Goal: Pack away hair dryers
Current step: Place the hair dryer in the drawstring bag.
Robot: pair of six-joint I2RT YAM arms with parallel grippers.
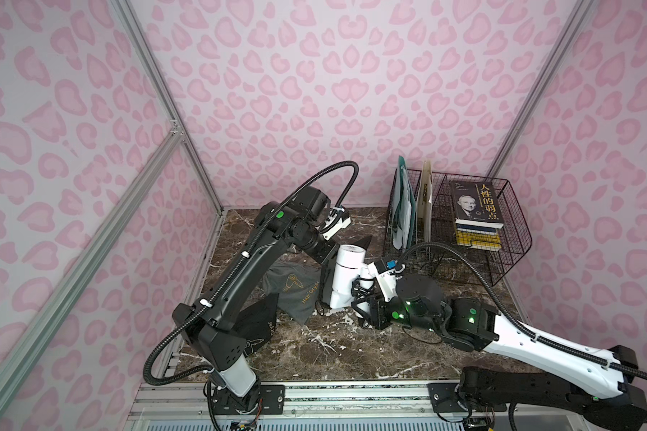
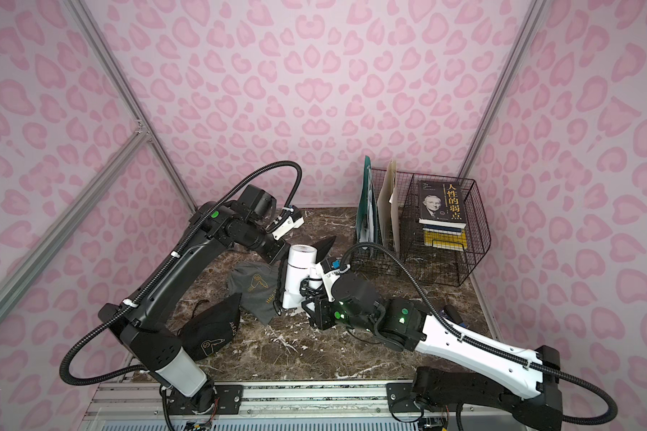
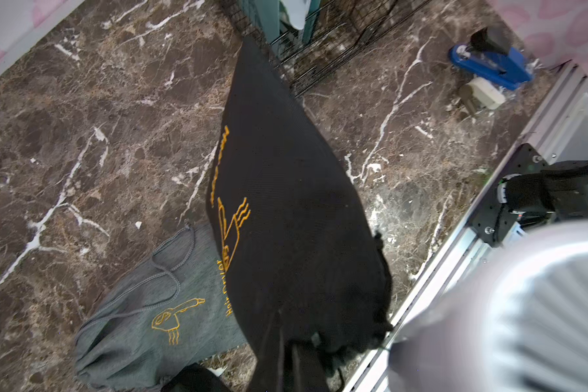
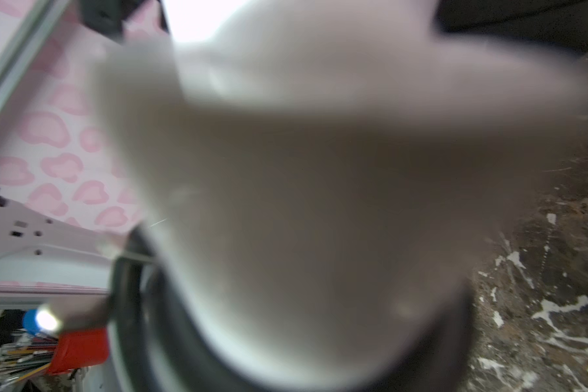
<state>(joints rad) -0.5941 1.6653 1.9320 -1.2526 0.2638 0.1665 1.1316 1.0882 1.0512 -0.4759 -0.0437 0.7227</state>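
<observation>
Close to the robot, a near black pouch (image 2: 210,332) lies on the worktop (image 2: 314,358), beside the bottom of the left arm. It looks puffy, so a dryer may be inside, but I cannot see in. A little further on, a grey pouch (image 2: 253,285) lies on the worktop too. I cannot tell if it is full.

In the middle, the right claw (image 1: 365,289) is clamped on the handle of the white hair dryer (image 1: 342,272) and holds it up off the worktop. Just beside it, the left claw (image 1: 324,255) is squeezed together on the edge of a held black pouch (image 3: 286,203), which hangs down from it. The dryer is not in that pouch yet. I think the job left is to get the dryer into that bag.

No dark dryers show anywhere. The right wrist view is nearly all white blur. The left claw's tips are hard to make out.

At the far back stands a wire basket (image 1: 520,231) with books (image 1: 471,203).
</observation>
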